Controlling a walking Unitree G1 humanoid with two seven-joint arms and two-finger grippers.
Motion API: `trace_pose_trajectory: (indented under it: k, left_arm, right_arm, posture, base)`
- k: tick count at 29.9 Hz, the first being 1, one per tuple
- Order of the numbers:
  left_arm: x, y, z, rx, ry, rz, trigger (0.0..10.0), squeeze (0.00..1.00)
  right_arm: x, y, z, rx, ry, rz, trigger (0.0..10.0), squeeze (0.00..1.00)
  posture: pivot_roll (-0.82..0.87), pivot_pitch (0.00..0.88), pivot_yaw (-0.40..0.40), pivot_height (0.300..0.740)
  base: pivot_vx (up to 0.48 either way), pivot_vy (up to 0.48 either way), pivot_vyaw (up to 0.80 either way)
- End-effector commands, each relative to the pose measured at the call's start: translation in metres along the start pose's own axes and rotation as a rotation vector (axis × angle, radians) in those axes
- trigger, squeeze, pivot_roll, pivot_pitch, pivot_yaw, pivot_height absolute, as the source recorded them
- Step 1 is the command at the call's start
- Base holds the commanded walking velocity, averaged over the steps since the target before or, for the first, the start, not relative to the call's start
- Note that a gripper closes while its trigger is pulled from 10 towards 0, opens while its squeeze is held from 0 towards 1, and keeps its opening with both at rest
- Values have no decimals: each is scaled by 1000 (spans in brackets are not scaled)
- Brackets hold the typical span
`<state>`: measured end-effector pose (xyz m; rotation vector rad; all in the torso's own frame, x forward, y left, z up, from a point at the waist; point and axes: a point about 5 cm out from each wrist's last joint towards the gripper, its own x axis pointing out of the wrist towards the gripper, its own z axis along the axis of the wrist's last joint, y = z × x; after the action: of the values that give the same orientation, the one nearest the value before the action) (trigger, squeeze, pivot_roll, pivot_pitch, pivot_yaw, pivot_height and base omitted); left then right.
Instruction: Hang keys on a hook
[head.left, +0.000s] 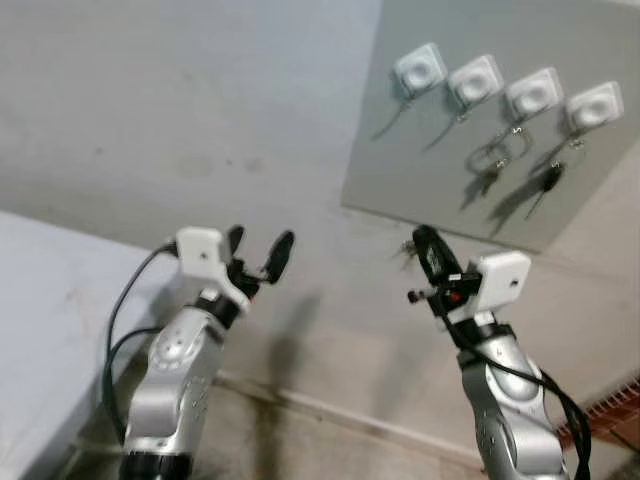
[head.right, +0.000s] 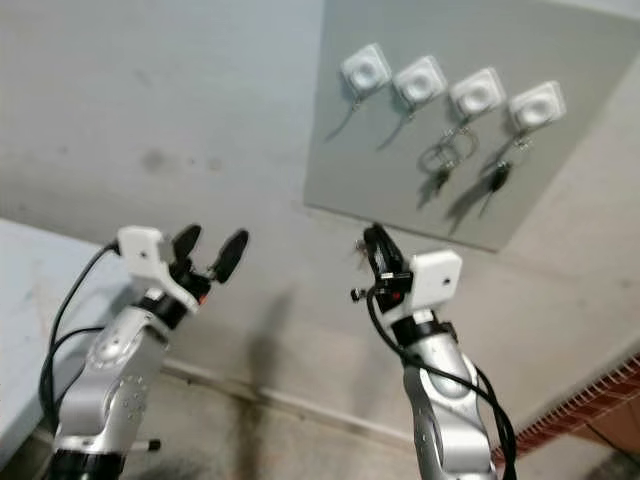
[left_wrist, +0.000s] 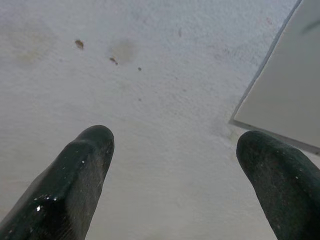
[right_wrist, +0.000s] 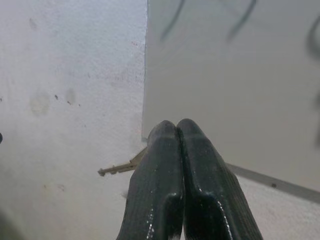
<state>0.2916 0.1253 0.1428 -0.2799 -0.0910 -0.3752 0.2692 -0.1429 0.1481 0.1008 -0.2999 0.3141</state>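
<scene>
Four white hooks (head.left: 505, 87) sit in a row on the grey board (head.left: 420, 170) above us; the two on the right already carry keys, the two on the left look free. Our worry is the thin pinch: the key (right_wrist: 120, 167) pokes sideways from our right gripper (right_wrist: 177, 131), so brushing the board could twist it loose. That gripper's fingers are pressed together on the key, just below the board's lower edge. Our left gripper (head.left: 258, 254) hangs spread wide, holding nothing, facing bare wall (head.left: 180, 110).
</scene>
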Motion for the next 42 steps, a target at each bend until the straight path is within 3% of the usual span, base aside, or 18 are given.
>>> trace_pose_trajectory:
  k: [1,12,18,24,29,42]
  left_arm:
    - [4,-9,-1,-4,2,-29,10000,0]
    - [5,-11,-1,10,10,-36,10000,0]
    - [9,-22,2,129,11,-125,10000,0]
    - [13,-23,2,120,12,-132,10000,0]
    - [16,-23,2,120,9,-136,10000,0]
    - [16,-25,0,140,6,-138,10000,0]
  right_arm:
    - [-2,-9,4,-20,-4,-32,10000,0]
    - [-1,-9,5,-21,-10,-30,10000,0]
    - [4,-20,13,-71,-49,-106,10000,0]
    - [6,-27,16,-88,-57,-143,10000,0]
    - [5,-29,8,-74,8,-185,10000,0]
    - [6,-29,4,-72,34,-181,10000,0]
  posture:
    - [-5,7,-59,740]
    - [-3,3,-58,740]
    - [-5,0,-56,740]
    - [-10,0,-52,740]
    - [-15,0,-50,740]
    - [-14,0,-50,740]
  base:
    - [0,0,0]
    - [0,0,0]
    - [0,0,0]
    - [0,0,0]
    - [0,0,0]
    - [0,0,-722]
